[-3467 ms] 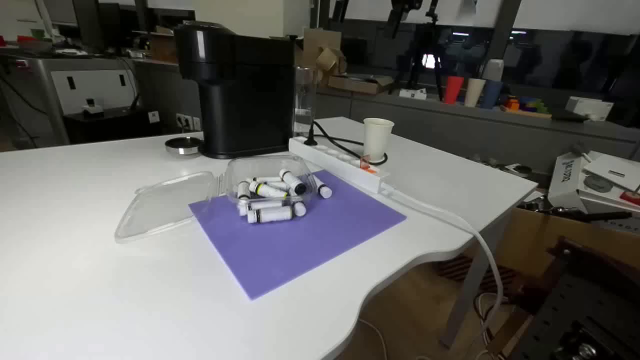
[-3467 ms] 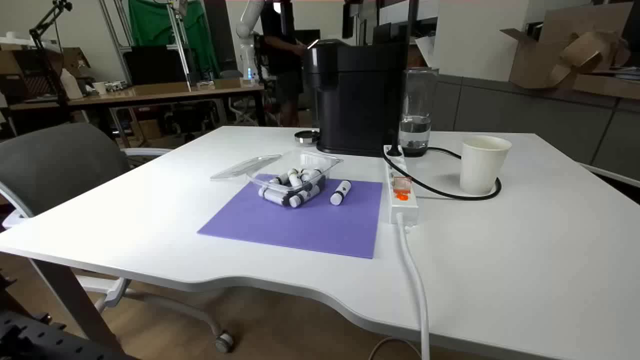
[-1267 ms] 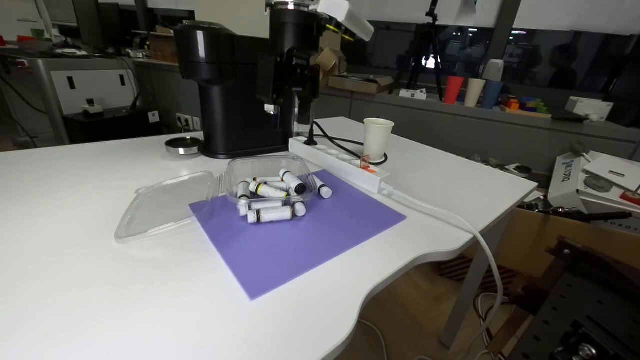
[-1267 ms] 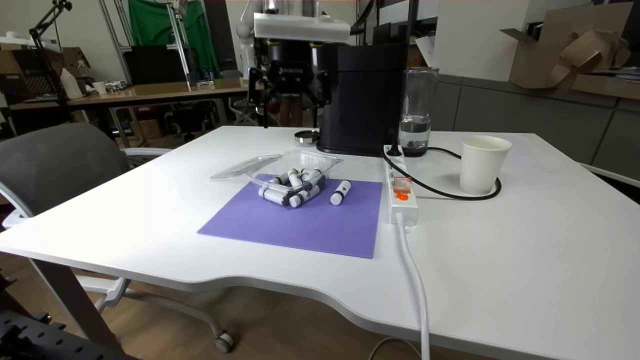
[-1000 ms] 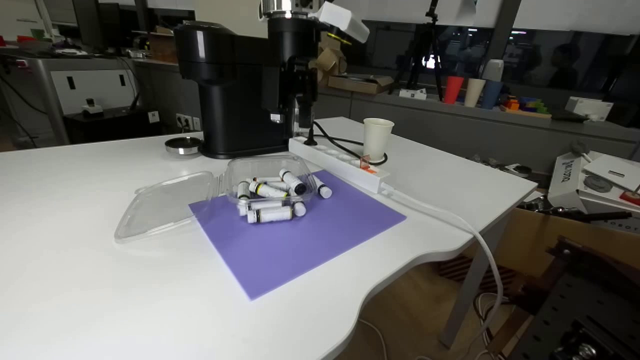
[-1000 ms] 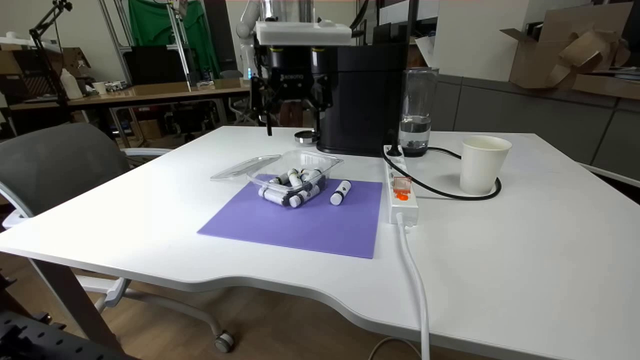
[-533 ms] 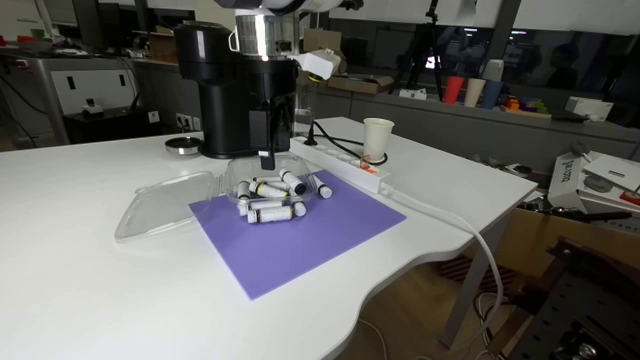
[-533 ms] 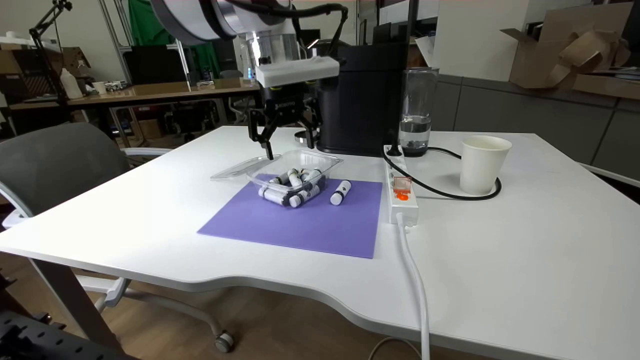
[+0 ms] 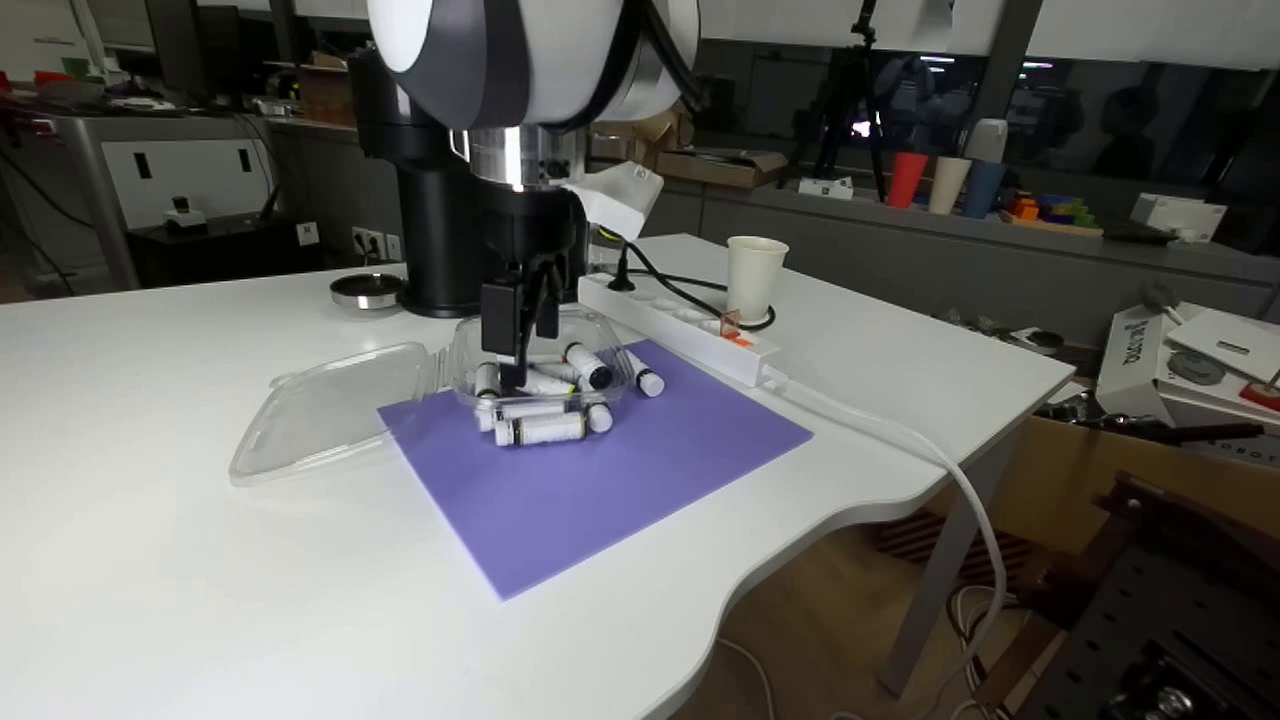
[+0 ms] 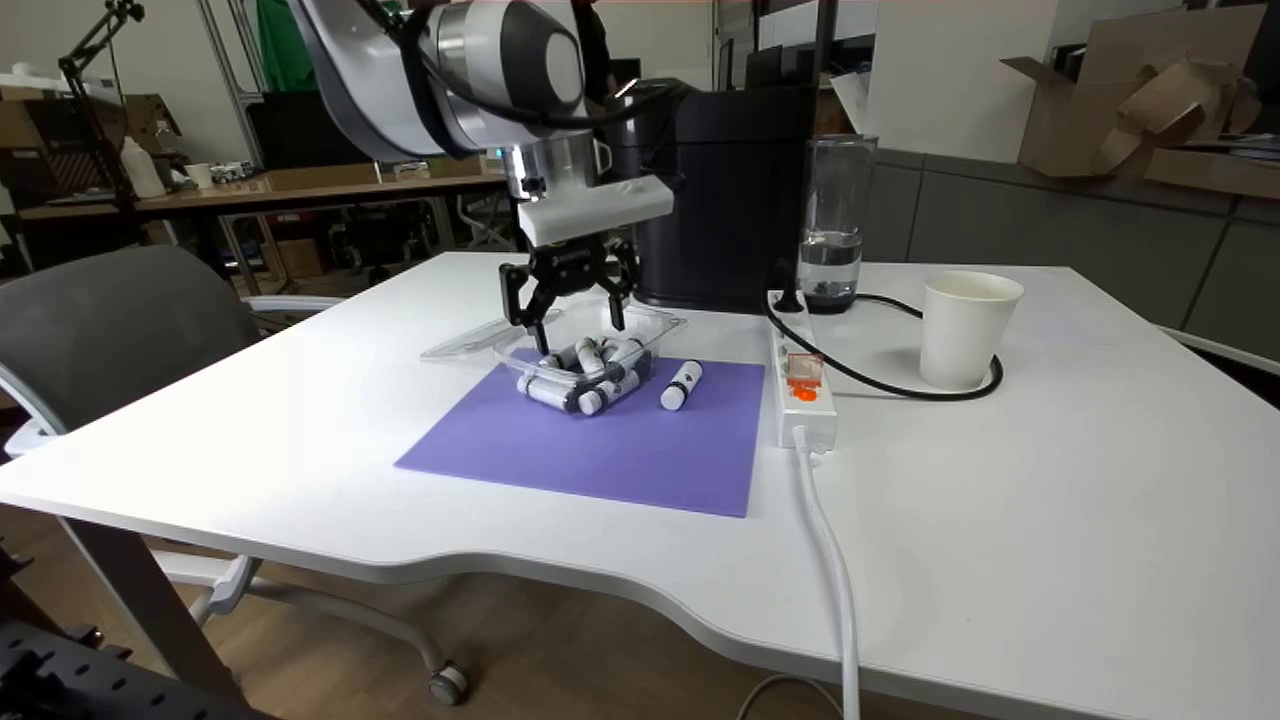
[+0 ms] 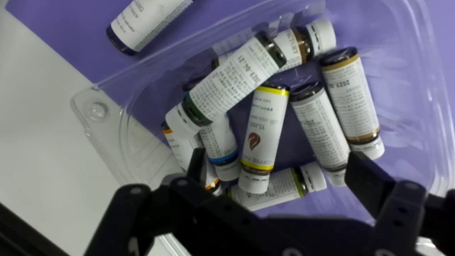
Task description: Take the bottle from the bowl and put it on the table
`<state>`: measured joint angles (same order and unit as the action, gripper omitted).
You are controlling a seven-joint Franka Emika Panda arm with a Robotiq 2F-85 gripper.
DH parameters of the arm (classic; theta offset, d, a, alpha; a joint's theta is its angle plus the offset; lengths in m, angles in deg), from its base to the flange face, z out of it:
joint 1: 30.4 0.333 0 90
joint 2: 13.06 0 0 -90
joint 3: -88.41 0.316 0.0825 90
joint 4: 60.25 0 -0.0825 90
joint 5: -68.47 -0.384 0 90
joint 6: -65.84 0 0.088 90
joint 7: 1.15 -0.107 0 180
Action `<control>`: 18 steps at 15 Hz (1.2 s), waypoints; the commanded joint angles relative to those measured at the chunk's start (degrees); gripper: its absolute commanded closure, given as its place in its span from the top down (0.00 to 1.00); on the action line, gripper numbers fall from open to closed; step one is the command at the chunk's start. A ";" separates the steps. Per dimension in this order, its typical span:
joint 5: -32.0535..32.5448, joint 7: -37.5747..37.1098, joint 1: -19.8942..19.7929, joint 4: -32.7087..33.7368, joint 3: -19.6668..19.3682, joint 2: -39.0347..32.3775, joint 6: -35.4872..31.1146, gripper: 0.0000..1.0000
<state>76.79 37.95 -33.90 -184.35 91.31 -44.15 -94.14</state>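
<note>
A white table is filling most of the scene, with a black coffee machine standing at its far side. The arm is coming down over the table, and that is the fresh change: the approach is probably ending and the pick beginning, though nothing is being lifted out yet. A purple mat is lying flat, and the clear plastic bowl is sitting mostly on it, its lid folding out to the left.

The gripper is hanging right at the bowl, released: its fingers are standing wide apart, with nothing being held between them. Whether they are touching anything, the views are not showing.

Most of the bottles are lying heaped inside the bowl; a lone bottle is resting outside it, on the mat to the right. In the wrist view a bottle with yellow bands is lying between the fingers, so it is looking the likeliest to be picked, but nothing is settling which one is meant. Its neighbours are crowding close, so the fingers could be nudging them.
</note>
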 commanded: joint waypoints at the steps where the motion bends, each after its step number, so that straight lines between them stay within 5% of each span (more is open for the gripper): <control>1: -0.99 -1.04 -3.01 2.44 2.82 -2.40 -0.78 0.73; 11: -1.50 -1.35 -6.01 3.85 5.05 -3.77 -0.84 0.05; 18: -6.16 -3.15 -7.63 1.26 7.09 4.85 5.28 0.07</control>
<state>72.56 37.39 -40.69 -181.73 97.37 -45.14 -93.81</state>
